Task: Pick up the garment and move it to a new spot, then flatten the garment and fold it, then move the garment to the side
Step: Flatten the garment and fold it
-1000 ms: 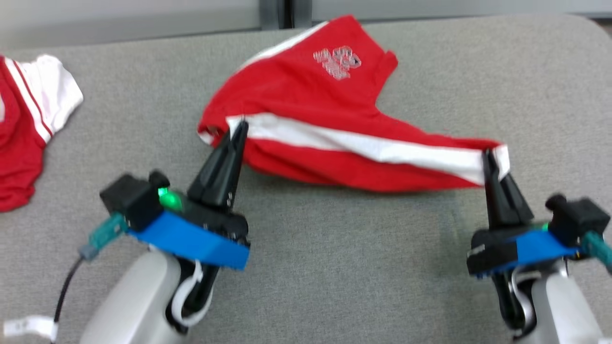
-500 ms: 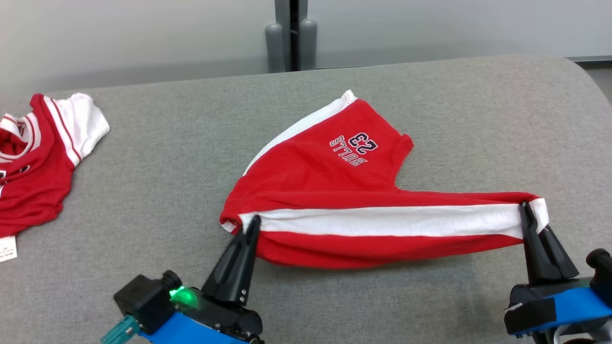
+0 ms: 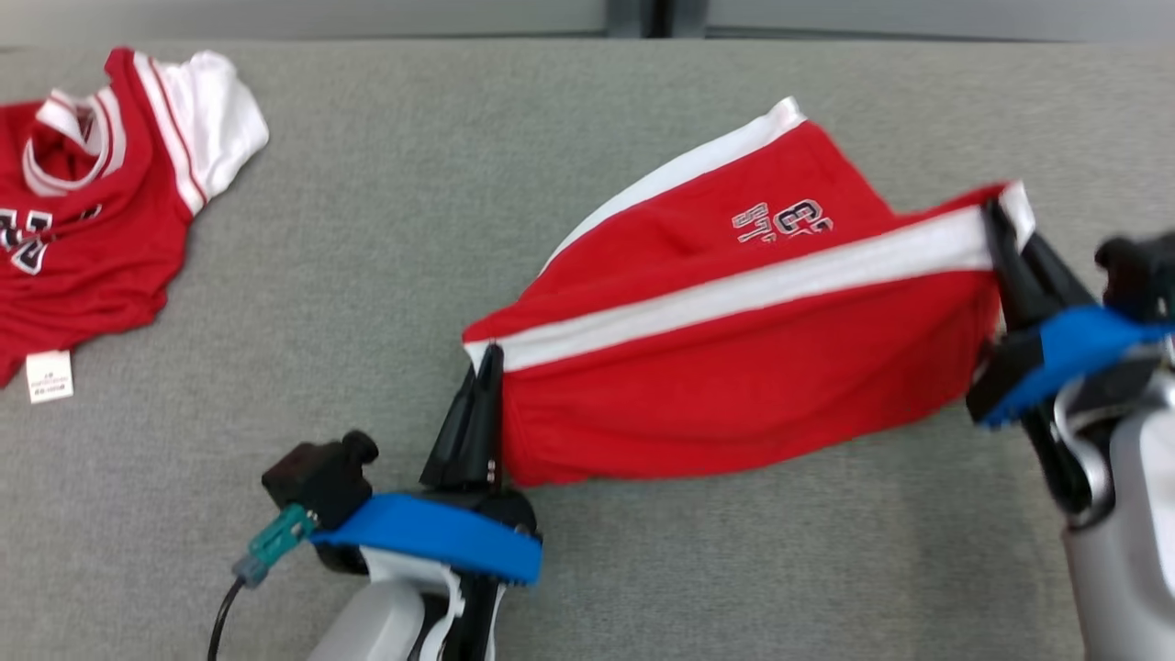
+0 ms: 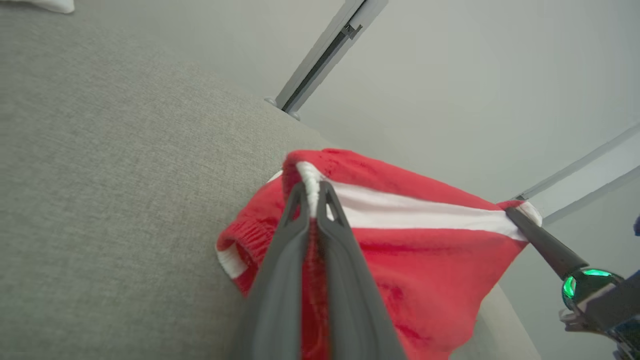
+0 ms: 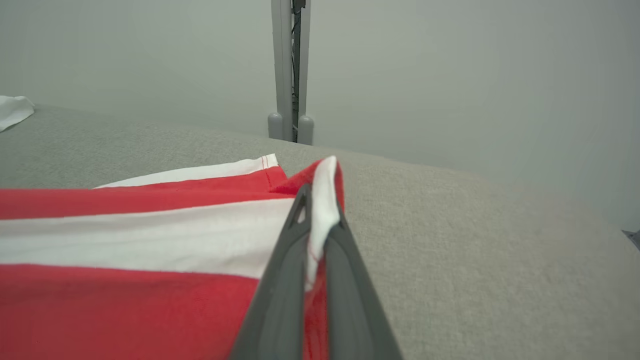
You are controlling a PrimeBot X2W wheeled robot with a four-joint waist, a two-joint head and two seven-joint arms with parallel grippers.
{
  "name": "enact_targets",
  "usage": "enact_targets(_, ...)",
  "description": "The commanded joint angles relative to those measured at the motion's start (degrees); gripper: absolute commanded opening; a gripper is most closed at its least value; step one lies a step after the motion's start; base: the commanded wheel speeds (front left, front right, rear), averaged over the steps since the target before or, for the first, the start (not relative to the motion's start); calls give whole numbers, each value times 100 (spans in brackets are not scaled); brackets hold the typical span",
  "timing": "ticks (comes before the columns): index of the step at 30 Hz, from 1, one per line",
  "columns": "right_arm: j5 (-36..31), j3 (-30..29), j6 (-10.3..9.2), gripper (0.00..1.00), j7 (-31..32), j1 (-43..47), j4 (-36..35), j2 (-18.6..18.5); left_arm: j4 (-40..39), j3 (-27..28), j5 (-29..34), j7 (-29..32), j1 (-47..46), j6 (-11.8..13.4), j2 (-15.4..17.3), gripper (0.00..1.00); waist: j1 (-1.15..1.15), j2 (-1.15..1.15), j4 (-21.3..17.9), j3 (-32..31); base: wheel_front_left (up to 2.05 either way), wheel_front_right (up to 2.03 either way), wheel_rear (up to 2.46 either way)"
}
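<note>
The garment [image 3: 734,367] is a pair of red shorts with a white side stripe and a printed emblem, stretched between my two grippers and lifted off the grey surface, its far leg still trailing on it. My left gripper [image 3: 489,356] is shut on the waistband end; in the left wrist view the fingers [image 4: 295,235] pinch the white stripe of the garment [image 4: 430,250]. My right gripper [image 3: 993,213] is shut on the hem end, held higher; in the right wrist view my right gripper [image 5: 315,200] clamps the white edge of the garment [image 5: 125,280].
A second red and white jersey [image 3: 83,202] lies crumpled at the far left of the grey padded table [image 3: 367,229]. A grey wall with a vertical post [image 5: 290,70] stands behind the table's far edge.
The left gripper has lowered its end of the shorts, the right end staying about as high, and the cloth now hangs between them. The head camera has also shifted, sliding the jersey and table edge in the picture.
</note>
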Motion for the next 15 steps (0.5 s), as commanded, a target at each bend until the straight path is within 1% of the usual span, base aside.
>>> enact_targets(1, 55, 39, -1, 0, 31, -245, 133, -41, 81, 68, -81, -20, -147, 30, -59, 0, -1, 0, 226, 242, 0, 0, 0)
enact_targets(6, 76, 366, -1, 0, 172, -1288, 1009, -335, 572, 126, -329, -34, -621, 57, -335, 0, -1, 0, 487, 523, 0, 0, 0)
enact_targets(9, 75, 518, -1, 0, 178, -1792, 1519, -442, 833, 70, -396, -72, -851, 18, -401, 0, -1, 0, 615, 645, 0, 0, 0)
enact_targets(13, 89, 657, -1, 0, 137, -2303, 2193, -495, 1131, -15, -508, -123, -1056, -17, -448, 0, -1, 0, 754, 731, 0, 0, 0)
enact_targets(14, 102, 688, -1, 1, 120, -2405, 2356, -490, 1182, -41, -526, -125, -1101, -19, -459, 0, -1, 0, 786, 741, 0, 0, 0)
enact_targets(15, 106, 717, -1, 10, 73, -2498, 2500, -496, 1230, -76, -558, -130, -1143, -19, -463, 0, -1, 0, 817, 748, 0, 0, 0)
